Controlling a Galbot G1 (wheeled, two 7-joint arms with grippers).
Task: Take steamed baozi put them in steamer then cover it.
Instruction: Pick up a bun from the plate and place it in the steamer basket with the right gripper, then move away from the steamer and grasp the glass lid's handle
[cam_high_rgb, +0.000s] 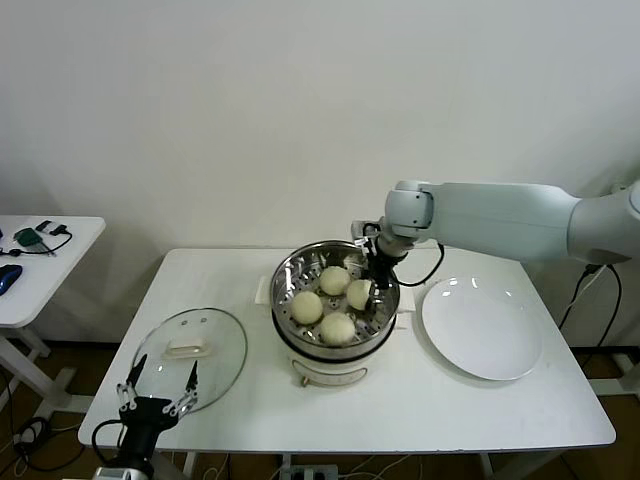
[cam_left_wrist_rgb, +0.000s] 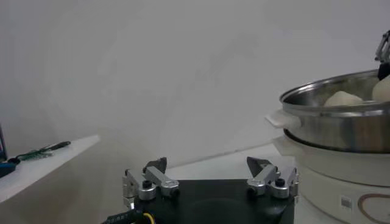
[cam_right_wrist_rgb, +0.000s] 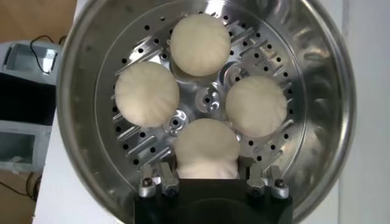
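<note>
From my seat, left to right, all placed off the steamer (cam_high_rgb: 336, 310).

Left end effector (cam_high_rgb: 160, 383): held up, well to the steamer's left, just by the near edge of the cover (cam_high_rgb: 191, 346). Fingers spread wide, nothing in them. Idle.

Cover: flat on the tabletop (cam_high_rgb: 440, 400) left of the steamer, handle up, apart from it. Not on the pot yet.

Steamer: centre of the tabletop. I count four baozi (cam_right_wrist_rgb: 199, 44) on the perforated tray (cam_right_wrist_rgb: 210, 97), ringed around its middle. Three sit free. The fourth baozi (cam_right_wrist_rgb: 206, 148) is on the tray at the steamer's right side with my right end effector (cam_right_wrist_rgb: 207, 182) clenched on it; its dough looks squeezed between the fingers.

Plate (cam_high_rgb: 484, 327): just right of the steamer, no buns on it.

Status as I judge it: loading is effectively done, since all four are inside and the last one is down on the tray but not let go. Left to do: release that bun, pull the right arm out of the pot, then get the cover off the tabletop and onto the steamer.
</note>
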